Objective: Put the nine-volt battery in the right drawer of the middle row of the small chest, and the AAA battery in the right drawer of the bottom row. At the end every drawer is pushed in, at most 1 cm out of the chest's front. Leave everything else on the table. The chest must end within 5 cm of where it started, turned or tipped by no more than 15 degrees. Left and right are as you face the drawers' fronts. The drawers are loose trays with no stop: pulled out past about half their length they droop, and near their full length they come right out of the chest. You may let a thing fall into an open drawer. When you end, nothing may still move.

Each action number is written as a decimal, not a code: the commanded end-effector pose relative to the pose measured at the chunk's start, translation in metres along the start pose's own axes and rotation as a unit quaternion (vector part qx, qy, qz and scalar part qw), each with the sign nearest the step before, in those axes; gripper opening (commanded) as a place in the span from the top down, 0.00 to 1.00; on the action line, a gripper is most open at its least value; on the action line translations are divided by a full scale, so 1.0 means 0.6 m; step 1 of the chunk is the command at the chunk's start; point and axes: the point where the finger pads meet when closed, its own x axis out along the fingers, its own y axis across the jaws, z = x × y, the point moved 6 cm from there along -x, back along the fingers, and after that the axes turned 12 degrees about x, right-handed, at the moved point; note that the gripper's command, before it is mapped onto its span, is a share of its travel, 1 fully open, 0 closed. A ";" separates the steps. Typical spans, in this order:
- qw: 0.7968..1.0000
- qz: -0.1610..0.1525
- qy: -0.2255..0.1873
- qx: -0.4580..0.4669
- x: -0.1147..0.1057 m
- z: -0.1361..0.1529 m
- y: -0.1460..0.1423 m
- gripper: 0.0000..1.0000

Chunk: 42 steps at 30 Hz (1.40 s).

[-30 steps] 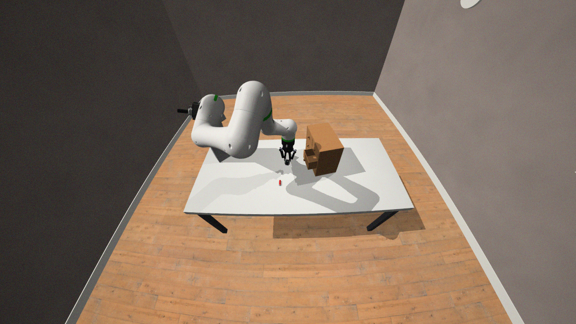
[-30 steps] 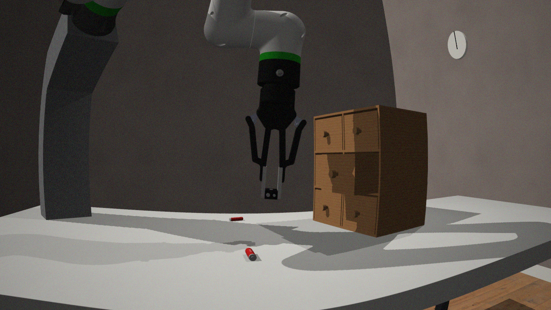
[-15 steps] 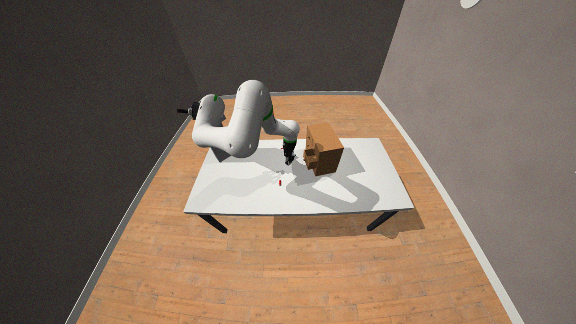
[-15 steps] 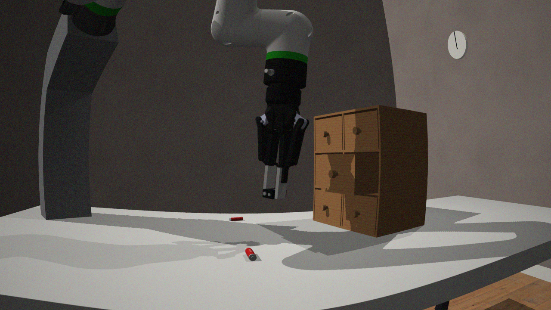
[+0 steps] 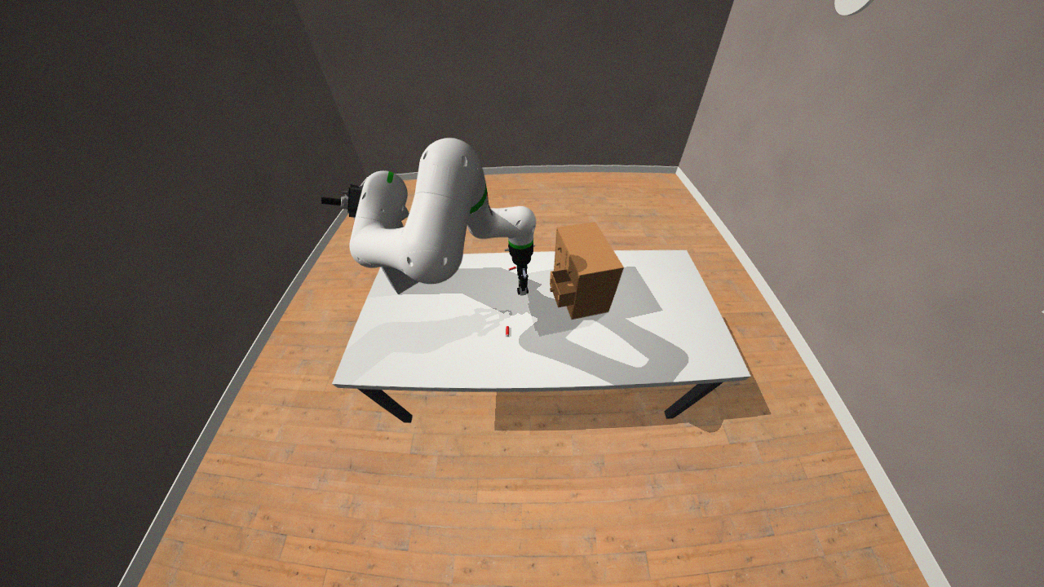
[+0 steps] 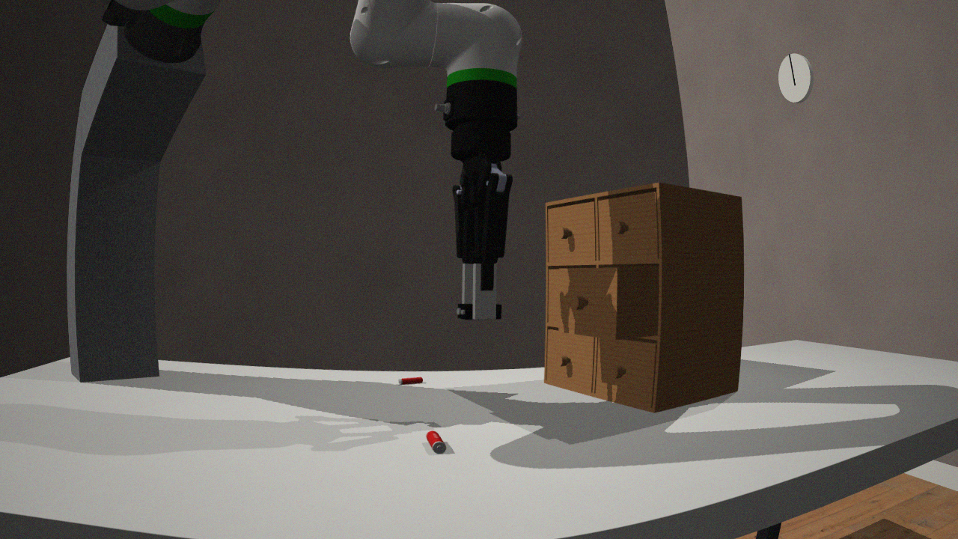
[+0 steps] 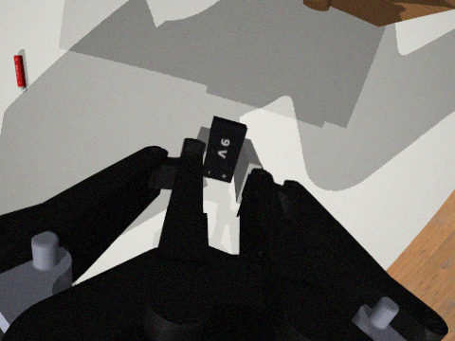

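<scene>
- From my end, I read this as a plain indoor room; I can't tell whether it is a lab or a workshop.
- I see a wood-plank floor (image 5: 466, 496) and pale skirting (image 5: 817, 401) along bare walls.
- A round clock (image 6: 795, 78) hangs on one wall.
- A white worktop (image 5: 431, 357) (image 6: 268, 482) stands on dark legs — my jointed robot arm (image 5: 438, 211) (image 6: 479, 33) reaches over it.

The gripper (image 5: 523, 289) (image 6: 479, 309) (image 7: 222, 148) now stands higher in the exterior view, shifted toward 12 o'clock and slightly toward 1. It has also turned about its upright axis: seen from above, the held nine-volt battery's (image 6: 465, 311) (image 7: 225, 149) terminal end swings from 6 o'clock round toward 9.
</scene>
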 end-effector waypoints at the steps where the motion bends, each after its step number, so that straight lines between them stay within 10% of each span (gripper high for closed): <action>1: 1.000 0.003 0.007 0.001 -0.024 0.003 0.000 0.86; 13: 1.000 0.003 0.007 0.001 -0.115 0.004 -0.001 0.86; 33: 1.000 0.002 0.006 0.001 -0.148 0.006 -0.003 0.86; 42: 0.989 -0.130 -0.051 -0.055 -0.110 0.093 -0.107 0.86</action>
